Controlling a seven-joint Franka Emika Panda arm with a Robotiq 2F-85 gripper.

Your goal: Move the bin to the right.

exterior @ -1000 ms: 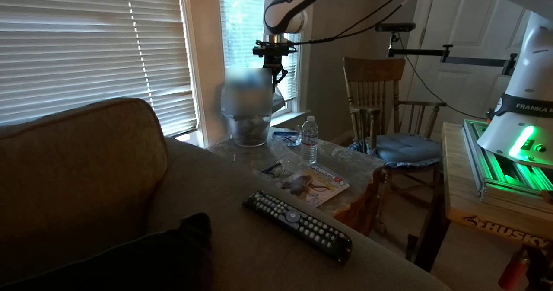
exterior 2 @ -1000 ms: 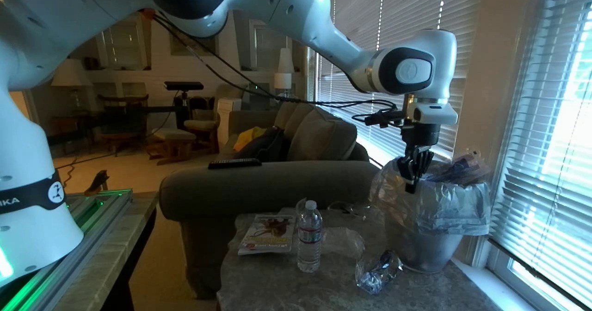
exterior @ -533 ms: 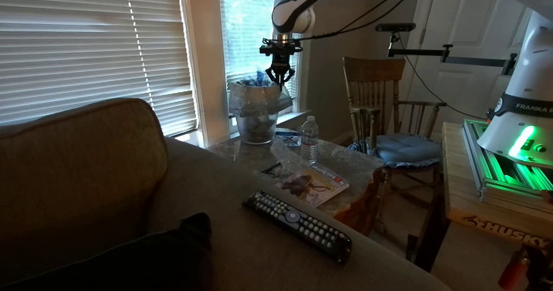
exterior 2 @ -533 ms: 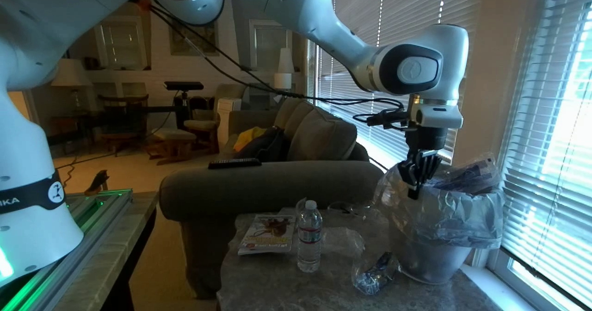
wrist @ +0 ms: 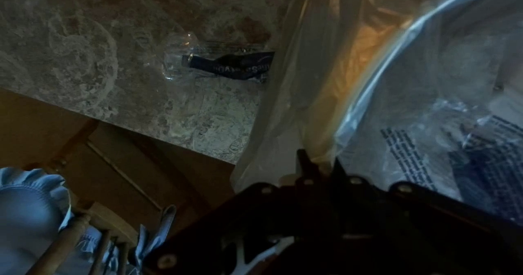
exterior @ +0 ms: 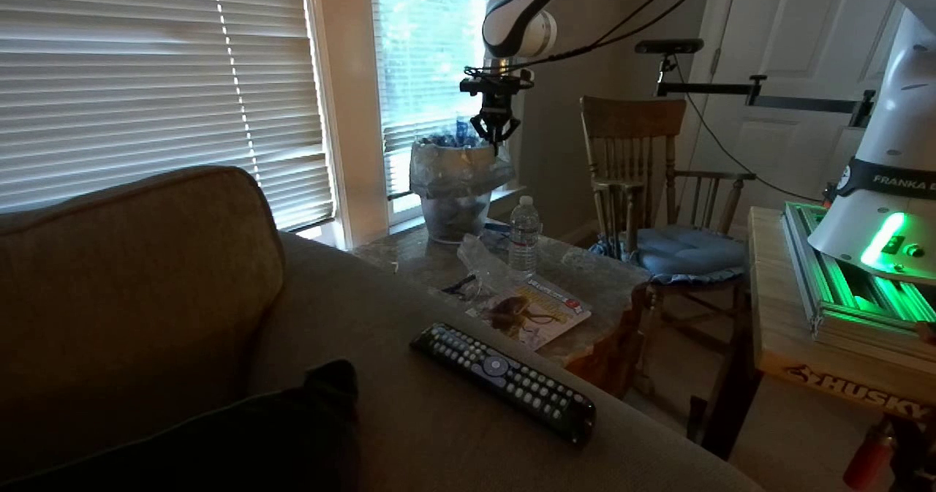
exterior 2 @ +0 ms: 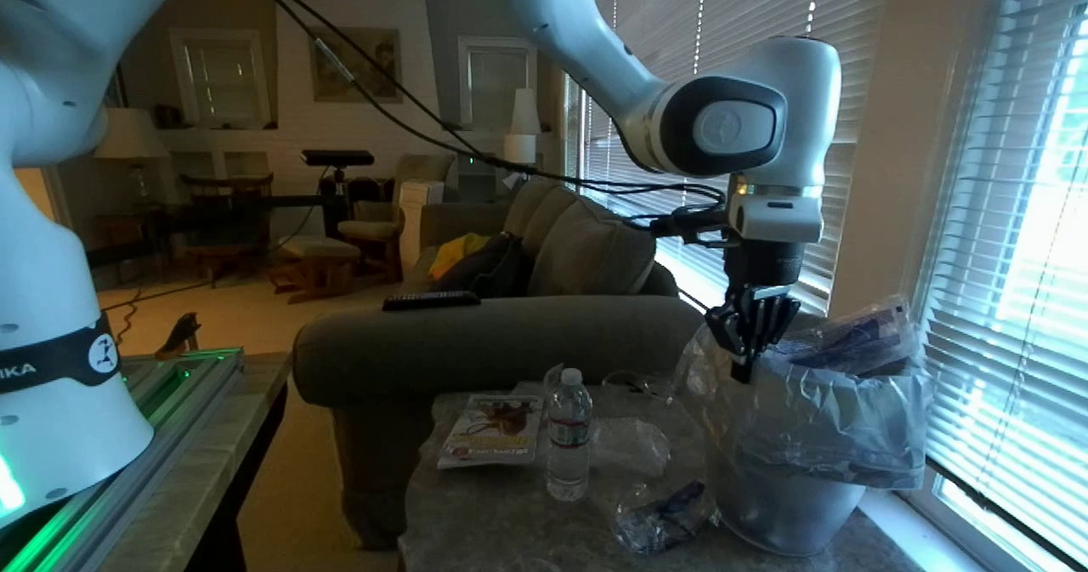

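Gripper (wrist: 320, 165) clenched on the rim of the bin (exterior 2: 786, 504), liner (exterior 2: 837, 423) caught between; we judge the rim the part thin enough to pinch. Bin near the window (exterior 2: 1041, 215), base apparently resting on the table (exterior 2: 493, 517), which we think spares the grip its weight.

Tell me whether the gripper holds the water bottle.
No, the gripper pinches the bin by its rim; the water bottle stands apart.

In the wrist view, bin (wrist: 384, 69) cut off at two o'clock, packet print (wrist: 408, 156) too blurred to read at three, gripper (wrist: 319, 160) shadowed and cut off at five, chair cushion (wrist: 28, 217) cut off at eight
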